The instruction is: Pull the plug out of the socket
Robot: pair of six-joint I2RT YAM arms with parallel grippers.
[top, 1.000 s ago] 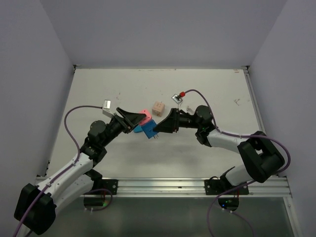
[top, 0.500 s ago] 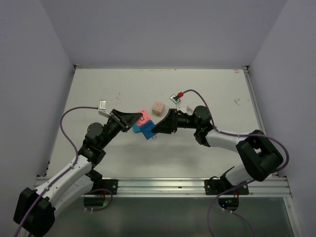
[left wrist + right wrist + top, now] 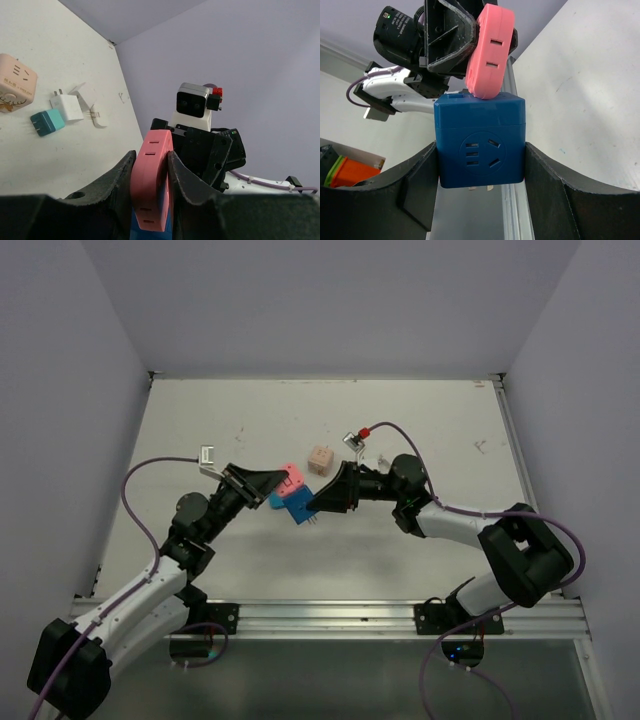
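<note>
Pinching the pink rectangular plastic plug [image 3: 150,185] now, the left fingers [image 3: 116,182] have closed from the spread they showed a second ago. The right fingers [image 3: 547,190] clamp the blue cube socket [image 3: 480,142] it sits on, both held above the white surface [image 3: 400,410].

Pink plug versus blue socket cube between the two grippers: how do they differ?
The pink plug is a slim, rounded slab with slots along its edge. The blue socket cube is a boxy block with pin holes on its face. The pink plug is clamped by the left gripper, the blue socket cube by the right gripper. The pink plug sits tilted on top of the blue socket cube. Both are held off the table and joined, not yet pulled apart.
</note>
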